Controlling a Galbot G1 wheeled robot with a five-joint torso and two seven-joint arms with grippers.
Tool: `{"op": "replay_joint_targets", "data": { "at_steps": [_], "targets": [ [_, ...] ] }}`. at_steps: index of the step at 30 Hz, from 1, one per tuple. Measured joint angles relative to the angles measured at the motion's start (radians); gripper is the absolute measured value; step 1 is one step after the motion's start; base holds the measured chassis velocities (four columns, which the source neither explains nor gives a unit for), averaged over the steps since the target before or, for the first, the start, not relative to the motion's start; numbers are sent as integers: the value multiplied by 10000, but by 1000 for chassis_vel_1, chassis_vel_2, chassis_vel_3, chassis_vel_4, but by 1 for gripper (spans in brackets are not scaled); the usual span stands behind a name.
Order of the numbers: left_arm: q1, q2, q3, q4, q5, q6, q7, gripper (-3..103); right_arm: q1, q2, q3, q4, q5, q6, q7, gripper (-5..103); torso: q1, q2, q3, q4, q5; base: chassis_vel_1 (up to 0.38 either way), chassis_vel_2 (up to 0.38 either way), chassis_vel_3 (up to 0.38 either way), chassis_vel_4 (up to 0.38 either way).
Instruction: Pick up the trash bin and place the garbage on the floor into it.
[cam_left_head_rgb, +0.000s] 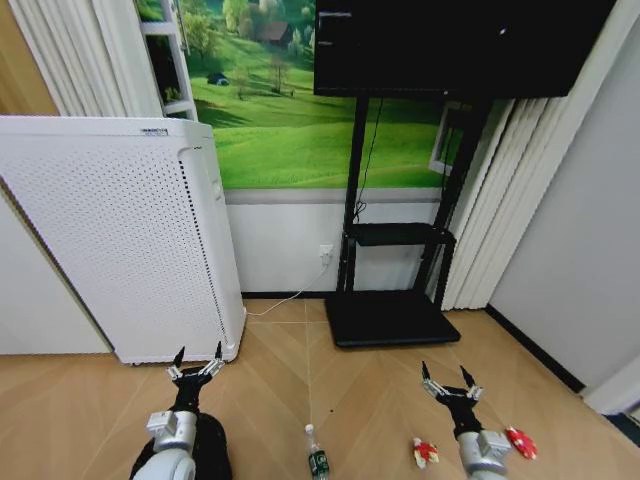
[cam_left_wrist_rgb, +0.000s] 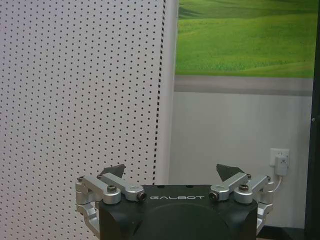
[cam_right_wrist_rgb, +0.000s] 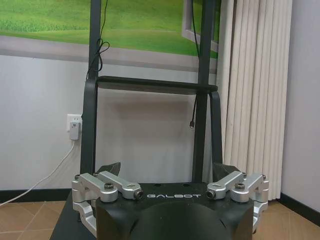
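Two arms out in front of us, both held low and pointing forward, wrists level. Our left gripper (cam_left_head_rgb: 197, 361) has its fingers spread wide and holds nothing; same for the right gripper (cam_left_head_rgb: 450, 383), released and empty.

Task stuff sits on the floor (cam_left_head_rgb: 370, 400). The bottle (cam_left_head_rgb: 317, 455) lies between the two grippers, nearer us than either. One red-and-white wrapper (cam_left_head_rgb: 425, 452) is just inboard of the right arm and a second wrapper (cam_left_head_rgb: 520, 441) just outboard of it. The trash bin (cam_left_head_rgb: 212, 450) shows as a dark round shape right under the left arm.

Room-wise: a tall white perforated unit (cam_left_wrist_rgb: 80, 100) stands straight ahead of the left gripper, pretty near. Ahead of the right gripper is the black TV stand (cam_right_wrist_rgb: 150, 85) with its flat base (cam_left_head_rgb: 390, 318), and a grey wall (cam_left_head_rgb: 580, 260) runs along its outer side. Open parquet lies between the two grippers.
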Motion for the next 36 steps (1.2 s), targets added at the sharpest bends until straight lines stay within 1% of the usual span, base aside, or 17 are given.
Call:
{"op": "replay_joint_targets", "data": {
  "at_steps": [3,4,6,7,9,10,11,12,13,14,15,16,18,23,24,30,36],
  "targets": [
    [246,278,-188,-626,929,22,-236,100,2,-13,20,-5,-42,1,77,100,1,3,4,-2,-1,0,0,0,0],
    [246,278,-188,-626,929,22,-236,100,2,-13,20,-5,-42,1,77,100,1,3,4,-2,-1,0,0,0,0],
    [685,685,-538,-1582,1091,485,-524,100,-35,-73,58,12,20,2,92,100,3,18,12,0,2,0,0,0,0],
    [685,685,-538,-1582,1091,485,-524,100,-35,-73,58,12,20,2,92,100,3,18,12,0,2,0,0,0,0],
    [1151,1155,-1115,-2398,1025,1635,-1286,100,-94,-168,118,62,88,5,51,100,7,33,21,0,3,0,0,0,0],
    [1151,1155,-1115,-2398,1025,1635,-1286,100,-94,-168,118,62,88,5,51,100,7,33,21,0,3,0,0,0,0],
    [1423,1378,-1443,-2639,663,2369,-1578,100,-114,-214,151,87,-30,5,34,100,10,39,27,-1,1,0,0,0,0],
    [1642,1513,-1699,-2715,295,2832,-1711,100,-117,-248,176,95,-159,5,44,100,11,44,32,0,0,0,0,0,0],
    [1642,1513,-1699,-2715,295,2832,-1711,100,-117,-248,176,95,-159,5,44,100,11,44,32,0,0,0,0,0,0],
    [1918,1659,-1978,-2663,-155,3165,-1711,100,-116,-282,193,96,-292,4,61,100,12,49,36,1,0,0,0,0,0],
    [2166,1794,-2176,-2503,-484,3278,-1548,100,-122,-314,203,104,-376,5,64,100,13,53,39,-1,1,0,0,0,0],
    [2166,1794,-2176,-2503,-484,3278,-1548,100,-122,-314,203,104,-376,5,64,100,13,53,39,-1,1,0,0,0,0],
    [2733,2078,-2566,-1878,-986,3223,-978,100,-192,-391,219,169,-530,-41,176,100,16,61,46,1,-2,0,0,0,0],
    [3397,2479,-2964,-889,-1627,3154,-559,98,-268,-572,313,157,-551,-62,379,100,20,74,55,-2,-2,0,0,0,0],
    [3397,2479,-2964,-889,-1627,3154,-559,98,-268,-572,313,157,-551,-62,379,100,20,74,55,-2,-2,0,0,0,0],
    [4307,2537,-3311,-548,-1673,3215,154,98,-241,-800,334,50,-519,-33,488,100,23,90,65,-1,2,0,0,0,0],
    [4532,2523,-3399,-633,-1704,3415,220,98,-229,-811,325,49,-485,-33,498,100,24,92,67,1,0,0,0,0,0]
  ]
}}
